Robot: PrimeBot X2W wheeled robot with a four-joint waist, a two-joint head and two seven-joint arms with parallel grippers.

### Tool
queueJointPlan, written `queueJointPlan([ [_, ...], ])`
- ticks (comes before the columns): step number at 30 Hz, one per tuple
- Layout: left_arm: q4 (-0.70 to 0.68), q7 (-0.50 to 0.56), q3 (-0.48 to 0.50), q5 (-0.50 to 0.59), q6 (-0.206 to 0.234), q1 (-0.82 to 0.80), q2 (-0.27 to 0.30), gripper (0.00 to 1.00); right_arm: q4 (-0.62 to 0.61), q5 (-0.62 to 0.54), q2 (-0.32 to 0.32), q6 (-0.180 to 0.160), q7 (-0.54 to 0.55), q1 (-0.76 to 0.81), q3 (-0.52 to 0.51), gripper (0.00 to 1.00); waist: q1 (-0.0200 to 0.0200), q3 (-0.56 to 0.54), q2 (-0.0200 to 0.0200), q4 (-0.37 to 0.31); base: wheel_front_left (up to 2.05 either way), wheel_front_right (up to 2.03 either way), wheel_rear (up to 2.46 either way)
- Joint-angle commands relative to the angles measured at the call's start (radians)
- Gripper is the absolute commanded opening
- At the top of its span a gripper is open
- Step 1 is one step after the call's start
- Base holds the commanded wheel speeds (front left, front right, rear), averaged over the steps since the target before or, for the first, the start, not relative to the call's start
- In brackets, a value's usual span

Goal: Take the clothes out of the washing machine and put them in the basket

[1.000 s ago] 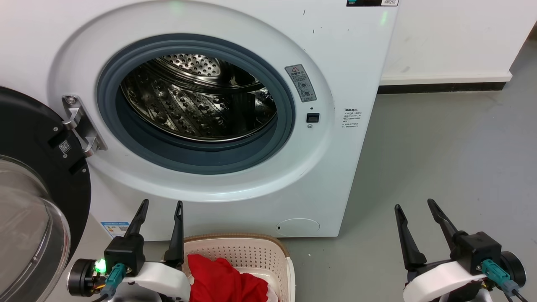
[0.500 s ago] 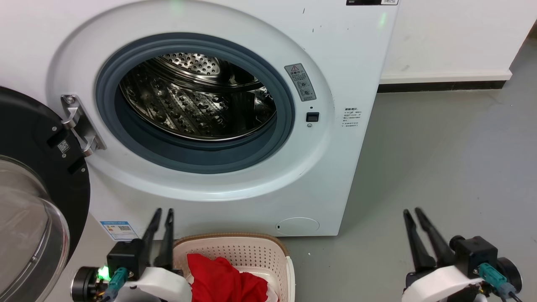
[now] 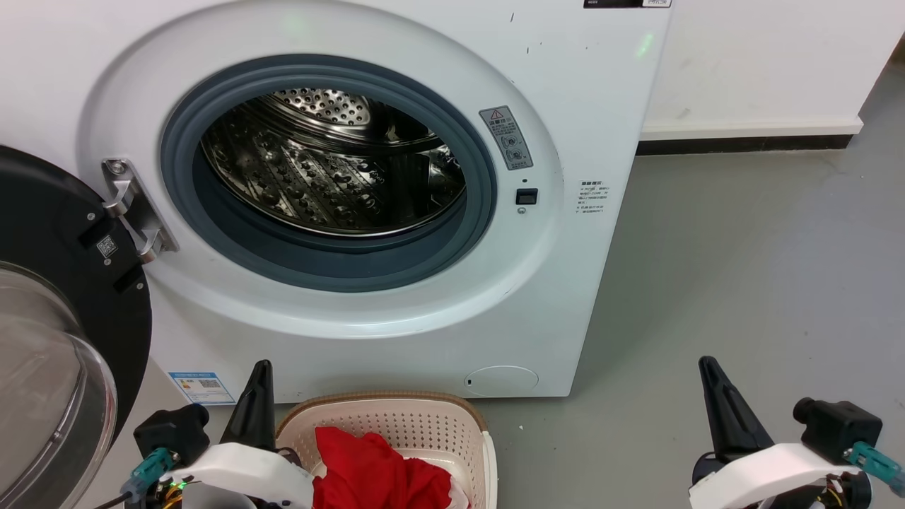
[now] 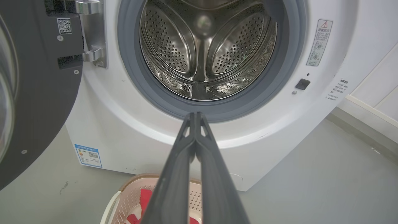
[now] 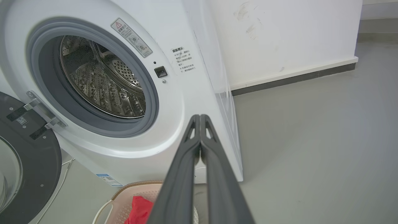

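**Both jaws have closed, empty**

Left of the left jaws hangs the open door [image 3: 63, 297]; a swing that way could knock its glass. Those jaws are pressed together on nothing. Just right of them the basket [image 3: 403, 424] holds the red clothes [image 3: 368, 466], which a rising arm might snag. Ahead, the drum [image 3: 332, 184] of the washing machine [image 3: 587, 106] looks bare, its near lip in plain view. Right jaws, well apart, are likewise pressed together, empty.
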Motion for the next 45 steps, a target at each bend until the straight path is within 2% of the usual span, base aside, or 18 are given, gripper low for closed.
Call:
queueJointPlan([
  [1,-0.013,0.005,0.008,-0.031,-0.004,-0.029,0.003,0.00,-0.011,0.036,-0.008,0.000,0.003,-0.035,-0.004,0.00,0.0000,0.000,0.0000,0.000,0.00,0.00,0.00],
  [27,0.009,0.087,0.050,-0.442,-0.031,-0.052,-0.013,0.00,0.030,0.471,-0.022,0.000,0.058,-0.073,-0.029,0.00,0.0000,0.004,0.0000,0.007,0.00,0.00,0.00],
  [28,0.011,0.096,0.054,-0.482,-0.033,-0.055,-0.015,0.00,0.034,0.513,-0.022,0.000,0.064,-0.077,-0.032,0.00,0.0000,0.004,0.0000,0.008,0.00,0.00,0.00],
  [45,0.026,0.145,0.080,-0.711,-0.048,-0.068,-0.024,0.00,0.057,0.750,-0.024,0.000,0.101,-0.099,-0.054,0.00,0.0000,0.007,0.0000,0.013,0.00,0.00,0.00],
])
